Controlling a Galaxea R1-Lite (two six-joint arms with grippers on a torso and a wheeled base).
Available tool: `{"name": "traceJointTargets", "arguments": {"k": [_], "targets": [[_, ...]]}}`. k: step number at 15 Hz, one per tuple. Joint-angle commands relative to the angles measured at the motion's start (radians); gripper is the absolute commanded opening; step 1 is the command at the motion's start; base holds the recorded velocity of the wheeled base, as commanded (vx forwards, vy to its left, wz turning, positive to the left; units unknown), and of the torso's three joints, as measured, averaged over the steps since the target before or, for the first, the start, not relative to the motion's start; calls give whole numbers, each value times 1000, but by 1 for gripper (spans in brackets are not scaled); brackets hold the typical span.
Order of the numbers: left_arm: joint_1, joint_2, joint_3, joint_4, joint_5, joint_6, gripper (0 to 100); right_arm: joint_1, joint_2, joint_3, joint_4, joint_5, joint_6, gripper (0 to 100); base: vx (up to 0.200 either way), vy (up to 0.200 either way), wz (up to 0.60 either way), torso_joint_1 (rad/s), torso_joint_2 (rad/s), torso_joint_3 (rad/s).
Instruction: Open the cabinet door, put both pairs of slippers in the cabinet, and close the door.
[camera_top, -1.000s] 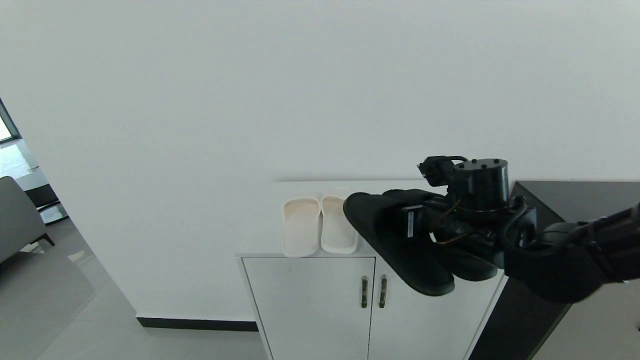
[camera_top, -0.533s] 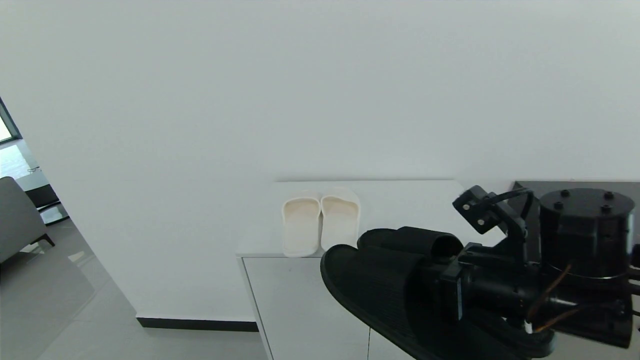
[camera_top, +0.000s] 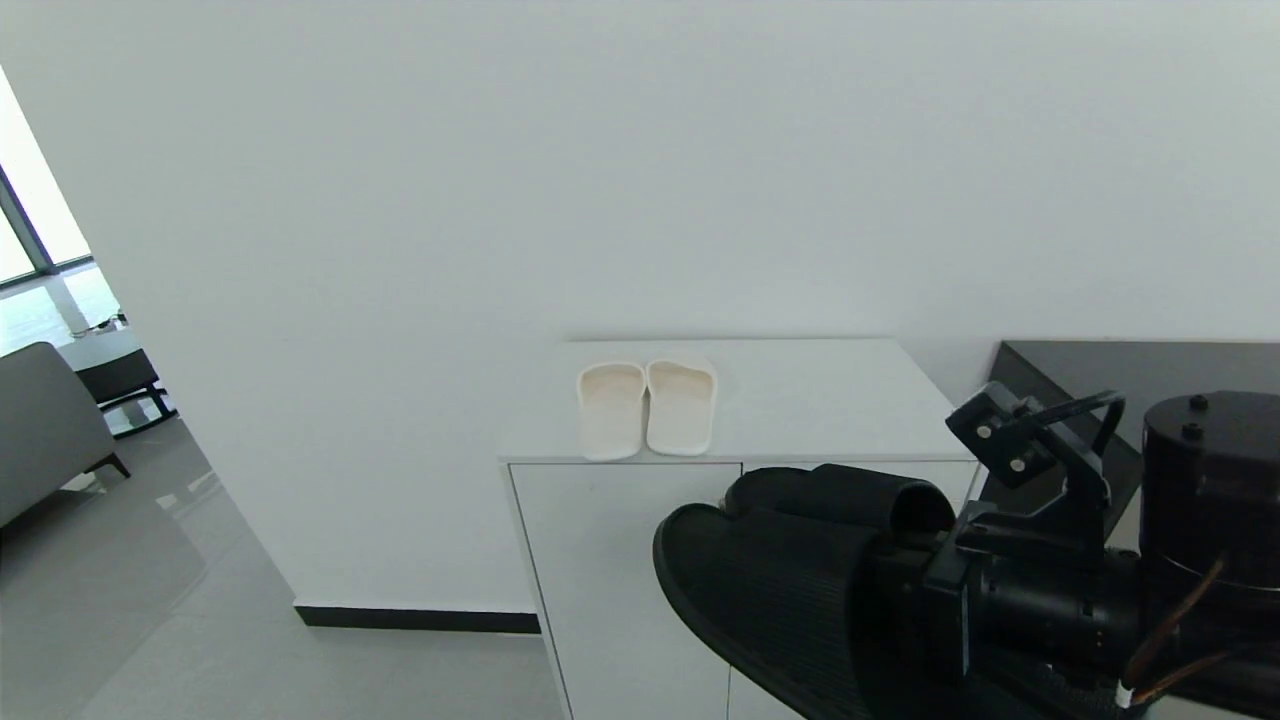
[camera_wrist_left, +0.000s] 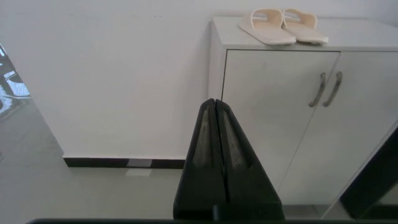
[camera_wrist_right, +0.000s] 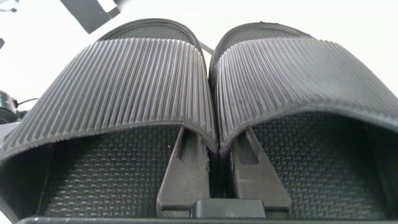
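Observation:
A pair of black slippers (camera_top: 790, 570) hangs in front of the white cabinet (camera_top: 620, 560), held by my right gripper (camera_wrist_right: 216, 135). Its fingers (camera_wrist_right: 185, 171) reach under the ribbed straps and pinch the two black slippers (camera_wrist_right: 149, 87) together. The white slippers (camera_top: 648, 408) lie side by side near the front edge of the cabinet top (camera_top: 820, 400). In the left wrist view both cabinet doors are closed, with two handles (camera_wrist_left: 328, 89) at the middle and the white slippers (camera_wrist_left: 283, 25) above. My left gripper (camera_wrist_left: 215, 109) is shut on nothing, in front of the cabinet's left edge.
A dark counter (camera_top: 1100, 365) adjoins the cabinet on the right. The white wall runs behind, with a black skirting (camera_top: 415, 620) at the floor. A grey chair (camera_top: 40, 430) stands far left on the glossy floor (camera_top: 150, 620).
My right gripper carried the black slippers off the cabinet top, towards the camera. The head view has since shifted, so the cabinet looks farther off.

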Motion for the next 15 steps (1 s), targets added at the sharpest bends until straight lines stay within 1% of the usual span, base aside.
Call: {"name": "traceJointTargets", "arguments": {"k": [1, 3, 5, 15], "targets": [[0, 1, 0, 0, 1, -1, 0, 1, 0, 11, -3, 4, 1, 0, 0, 0, 0, 0, 0, 0], [0, 1, 0, 0, -1, 1, 0, 1, 0, 28, -17, 37, 1, 0, 0, 0, 0, 0, 0, 0], [0, 1, 0, 0, -1, 2, 0, -2, 8, 35, -27, 44, 0, 0, 0, 0, 0, 0, 0, 0], [0, 1, 0, 0, -1, 2, 0, -1, 16, 46, -33, 46, -2, 0, 0, -200, 0, 5, 2, 3]]}}
